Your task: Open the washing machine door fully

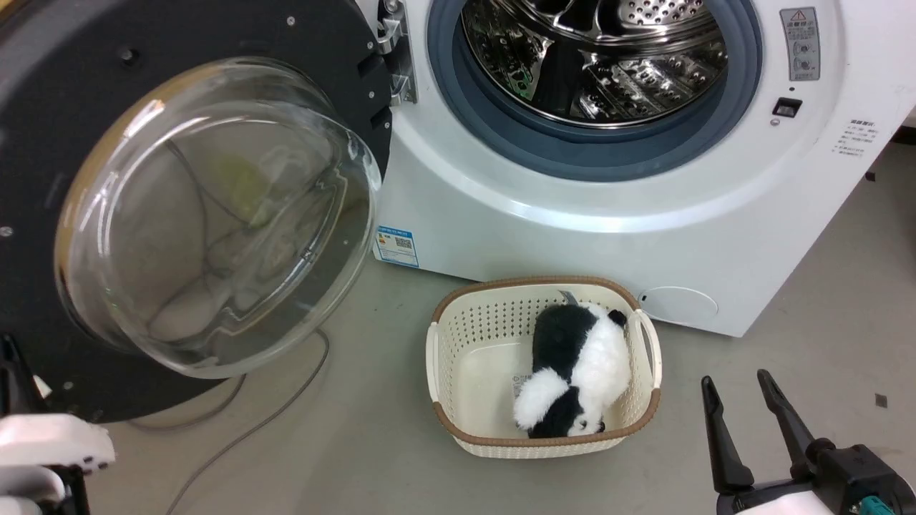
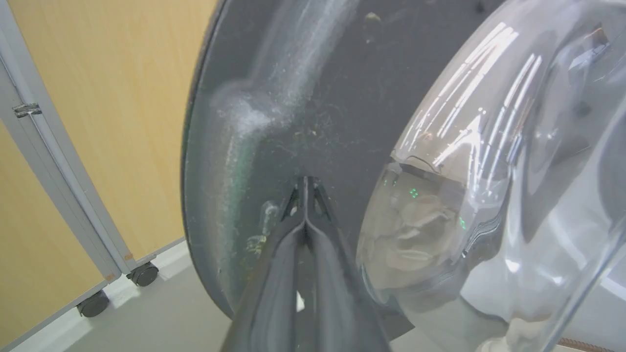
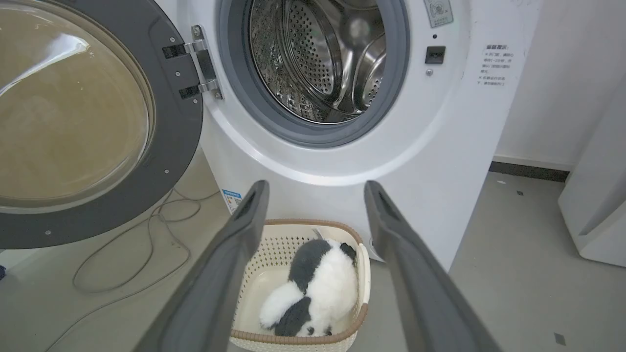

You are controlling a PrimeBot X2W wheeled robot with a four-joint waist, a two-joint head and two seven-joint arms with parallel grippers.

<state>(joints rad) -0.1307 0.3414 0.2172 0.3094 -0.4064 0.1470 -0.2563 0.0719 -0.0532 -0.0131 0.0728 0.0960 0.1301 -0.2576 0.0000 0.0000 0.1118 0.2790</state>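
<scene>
Left end effector [image 2: 305, 185] pinched shut, tips at the dusty black inner face of the washing machine door [image 1: 215, 214] beside its glass bowl, likely serving as one blunt pusher. Right end effector [image 1: 736, 378] spread wide, empty, low by the basket [image 1: 458, 315], out of the swing. Door hangs left of the washing machine [image 1: 572, 229], drum exposed; looks nearly fully open.

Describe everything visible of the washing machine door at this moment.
The door is a wide round disc, dark on its inner face, with a bulging clear glass bowl at its centre. A metal hinge joins it to the machine at the opening's left. It stands well open, inner face outward. The shut left gripper seems to rest its tips against the dusty dark ring beside the bowl.
</scene>
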